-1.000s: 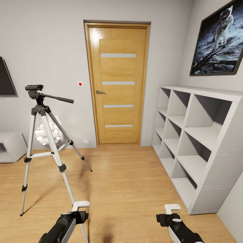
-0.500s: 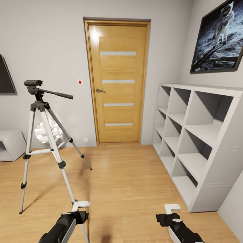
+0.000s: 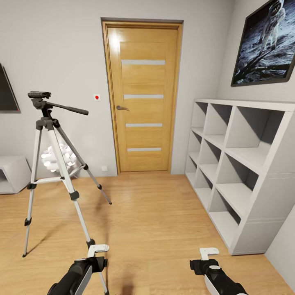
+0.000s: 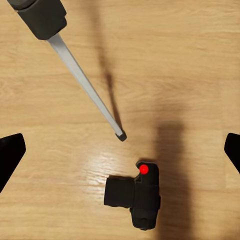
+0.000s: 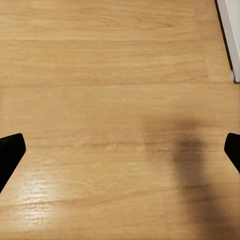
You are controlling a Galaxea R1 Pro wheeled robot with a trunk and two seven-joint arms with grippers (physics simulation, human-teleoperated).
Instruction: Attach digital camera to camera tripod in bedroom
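Observation:
The camera tripod stands on the wood floor at the left, with its dark head and pan handle bare on top. Its near leg comes down beside my left gripper. In the left wrist view the black digital camera lies on the floor planks with its red dot showing, just past the tripod leg's foot. The left gripper hangs above it, open and empty. My right gripper is open over bare floor.
An oak door with frosted strips is straight ahead. White cube shelves line the right wall under a moon poster. A black TV, a low white unit and a white spiky lamp are at the left.
The whole head view has shifted: door, tripod and shelves sit a little higher in the picture, so the camera moved. Both grippers hold the same place in the view.

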